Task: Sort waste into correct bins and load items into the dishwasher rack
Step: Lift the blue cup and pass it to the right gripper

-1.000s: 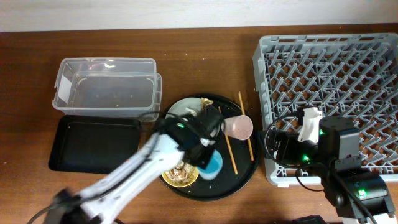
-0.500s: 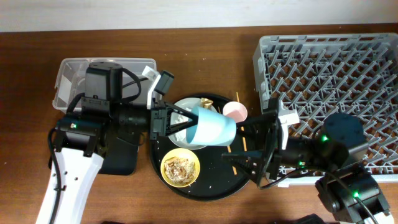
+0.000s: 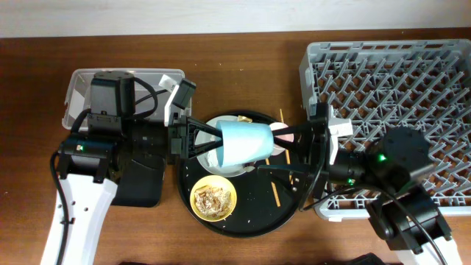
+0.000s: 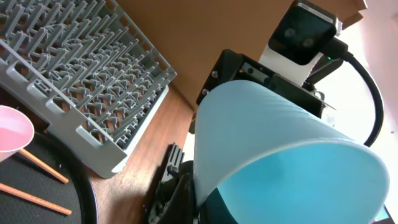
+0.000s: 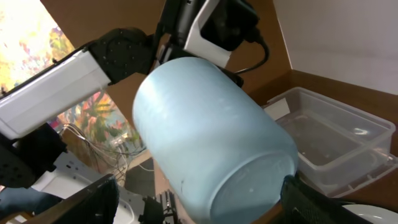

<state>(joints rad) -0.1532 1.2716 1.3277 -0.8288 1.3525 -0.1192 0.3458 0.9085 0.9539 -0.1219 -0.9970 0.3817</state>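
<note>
My left gripper is shut on the rim of the light blue cup and holds it sideways above the round black tray, base toward the right. The cup fills the left wrist view, with the left gripper on its rim. My right gripper is open, one finger on each side of the cup's base, as the right wrist view shows around the cup. The pink cup lies behind, partly hidden. Chopsticks, the yellow bowl of food scraps and the grey plate lie on the tray.
The round black tray sits mid-table. The grey dishwasher rack stands at the right, under the right arm. The clear tub and the shallow black tray lie at the left, mostly under the left arm. A gold wrapper lies at the tray's far edge.
My left arm lifted the blue cup off the tray and turned it sideways. My right gripper came off the rack edge and moved left, open, to the cup's base.
</note>
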